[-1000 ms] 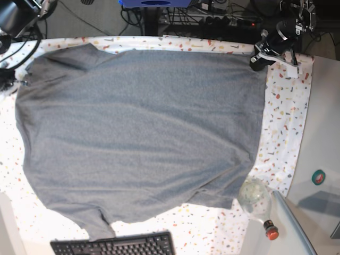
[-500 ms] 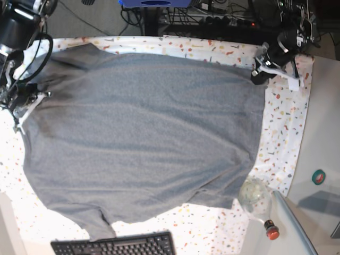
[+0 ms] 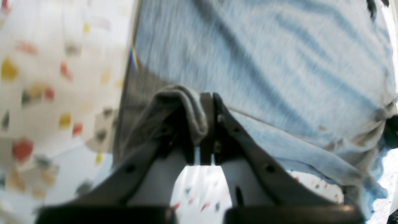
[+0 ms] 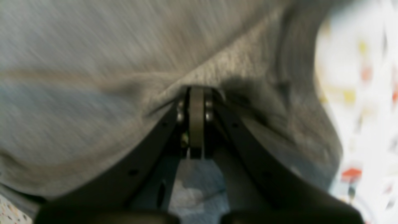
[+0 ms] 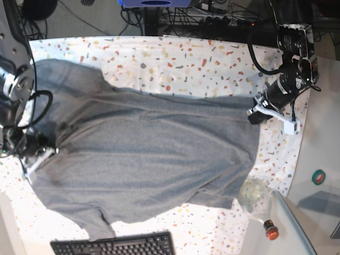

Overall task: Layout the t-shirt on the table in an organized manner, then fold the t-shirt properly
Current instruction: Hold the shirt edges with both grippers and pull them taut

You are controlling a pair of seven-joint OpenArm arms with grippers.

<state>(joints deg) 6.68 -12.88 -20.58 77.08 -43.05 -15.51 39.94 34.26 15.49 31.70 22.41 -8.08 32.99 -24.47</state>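
Care with even tension suits this fold: both grippers, left gripper (image 3: 206, 124) and right gripper (image 4: 196, 121), are clamped tight on the t-shirt (image 5: 143, 159) edge and should travel level. The shirt lies spread across the speckled table (image 5: 191, 58), a keyboard (image 5: 114, 245) just beyond its near hem.

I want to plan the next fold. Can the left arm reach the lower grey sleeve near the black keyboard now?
Probably not yet: the left gripper is shut on the heather-grey knit t-shirt at its far edge, so it would have to let go first.
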